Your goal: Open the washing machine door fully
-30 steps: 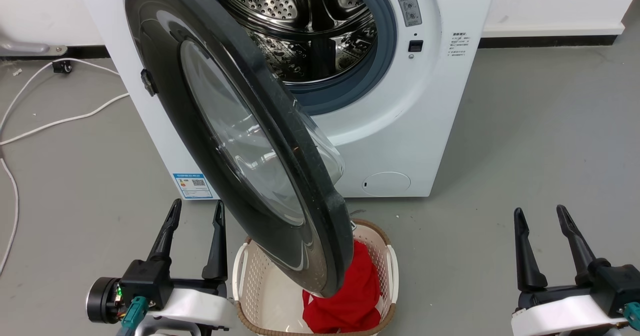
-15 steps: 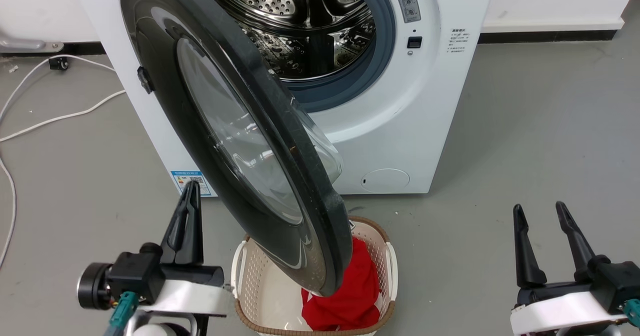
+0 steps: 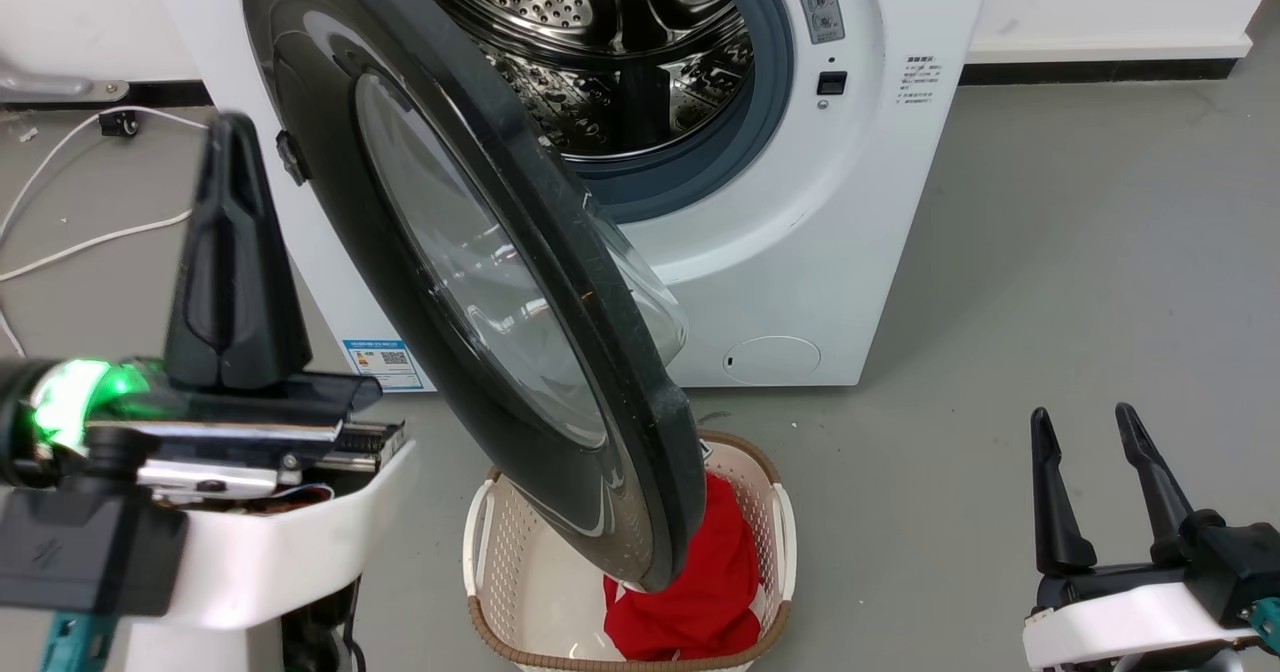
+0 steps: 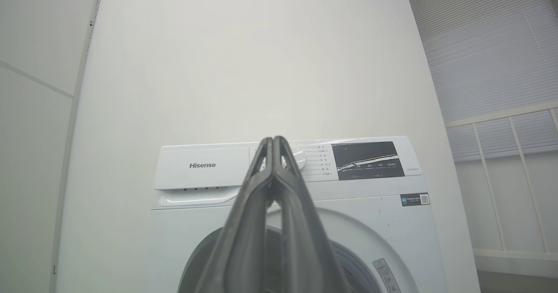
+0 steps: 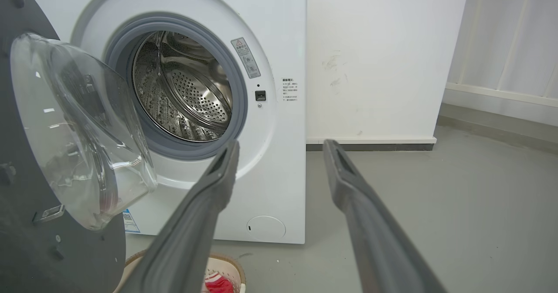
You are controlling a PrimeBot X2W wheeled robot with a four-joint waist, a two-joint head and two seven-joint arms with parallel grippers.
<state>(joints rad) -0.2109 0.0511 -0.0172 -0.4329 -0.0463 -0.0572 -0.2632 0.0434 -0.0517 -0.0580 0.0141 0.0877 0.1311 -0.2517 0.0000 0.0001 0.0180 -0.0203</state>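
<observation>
1. Standing on the grey floor against a pale wall, the washing machine (image 3: 800, 282) is showing its perforated steel drum (image 3: 600, 42) through the uncovered opening.
2. The washing machine door (image 3: 470, 282) is hanging partway open, swung out from the left of the opening. Its glass bowl is bulging toward the drum, and its lower edge is reaching over the laundry basket (image 3: 510, 552).
3. The basket is sitting on the floor just in front of the machine, with a red cloth (image 3: 700, 592) lying inside it.
4. The left gripper (image 3: 228, 132) is standing upright just left of the door's outer face in the head view. Its two fingers are pressing together with nothing between them. In the left wrist view they are pointing at the control panel (image 4: 366, 160).
5. The right gripper (image 3: 1082, 414) is hovering low at the right, well apart from the door. Its fingers are spreading wide and gripping nothing.
</observation>
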